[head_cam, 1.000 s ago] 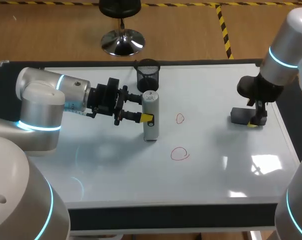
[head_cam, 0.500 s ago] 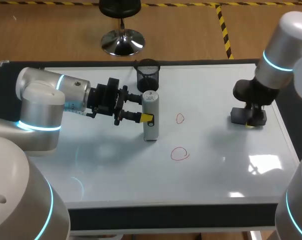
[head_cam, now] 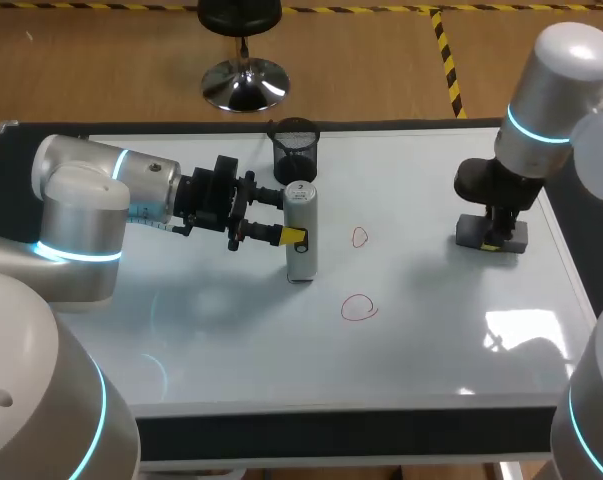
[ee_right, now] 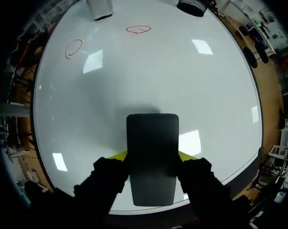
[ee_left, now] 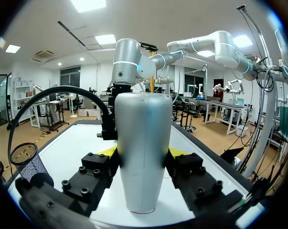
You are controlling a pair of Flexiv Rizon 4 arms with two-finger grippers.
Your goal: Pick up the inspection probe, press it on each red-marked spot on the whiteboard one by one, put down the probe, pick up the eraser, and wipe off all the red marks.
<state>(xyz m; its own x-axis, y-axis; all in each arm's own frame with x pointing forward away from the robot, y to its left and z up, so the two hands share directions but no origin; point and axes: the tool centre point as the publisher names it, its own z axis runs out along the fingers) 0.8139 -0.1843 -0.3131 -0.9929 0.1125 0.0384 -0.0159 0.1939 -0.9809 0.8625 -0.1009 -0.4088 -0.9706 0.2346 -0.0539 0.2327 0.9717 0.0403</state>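
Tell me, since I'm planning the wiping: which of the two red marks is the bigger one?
The wide red loop nearer the whiteboard's front edge. The other red loop, beside the probe, is smaller and narrower.

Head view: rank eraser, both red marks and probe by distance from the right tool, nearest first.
1. eraser: held in the right tool, at the board's right side.
2. upper red mark and lower red mark: mid-board, too close to call.
3. probe: standing left of both marks.
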